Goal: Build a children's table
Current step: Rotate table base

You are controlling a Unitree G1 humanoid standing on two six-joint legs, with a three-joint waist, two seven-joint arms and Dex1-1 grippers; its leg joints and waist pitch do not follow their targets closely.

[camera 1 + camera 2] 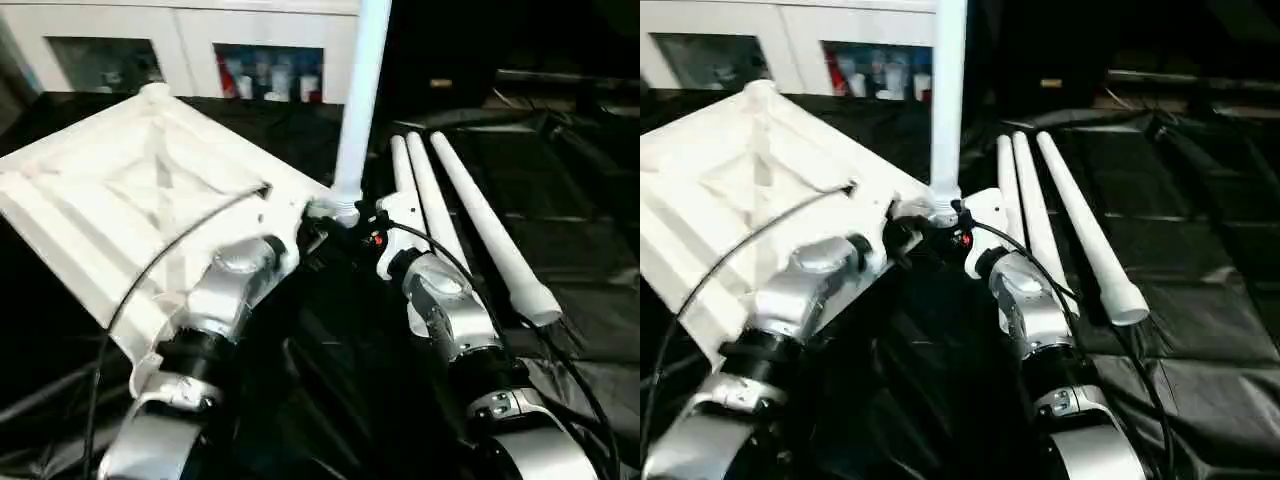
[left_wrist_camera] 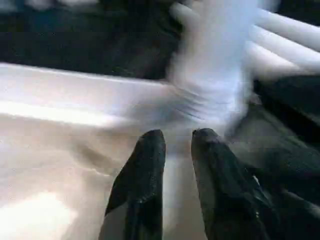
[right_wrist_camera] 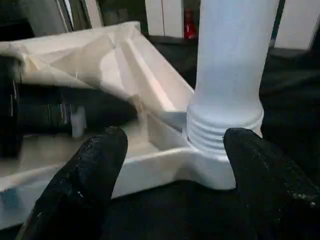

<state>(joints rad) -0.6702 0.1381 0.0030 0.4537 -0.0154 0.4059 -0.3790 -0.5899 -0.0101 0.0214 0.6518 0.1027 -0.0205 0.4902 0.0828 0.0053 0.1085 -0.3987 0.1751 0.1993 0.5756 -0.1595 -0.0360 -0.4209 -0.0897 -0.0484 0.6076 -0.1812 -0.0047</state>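
Surface: black cloth (image 1: pixel 330 380) covers the work area, with a white cabinet (image 1: pixel 190 45) with glass doors along the back.
Right gripper (image 3: pixel 175 150): fingers spread wide, holding nothing, at the base of the upright leg (image 1: pixel 358 110).
Left gripper (image 2: pixel 177 142): fingers slightly parted with a narrow gap, nothing between them, just before the tabletop's corner.
Upright leg: stands in the corner socket of the tabletop (image 1: pixel 110 200), threads showing at the joint.
Tabletop: lies underside up, ribs showing, on the left side of the cloth.
Spare legs (image 1: pixel 480 225): three lie side by side on the cloth, right of the upright leg.
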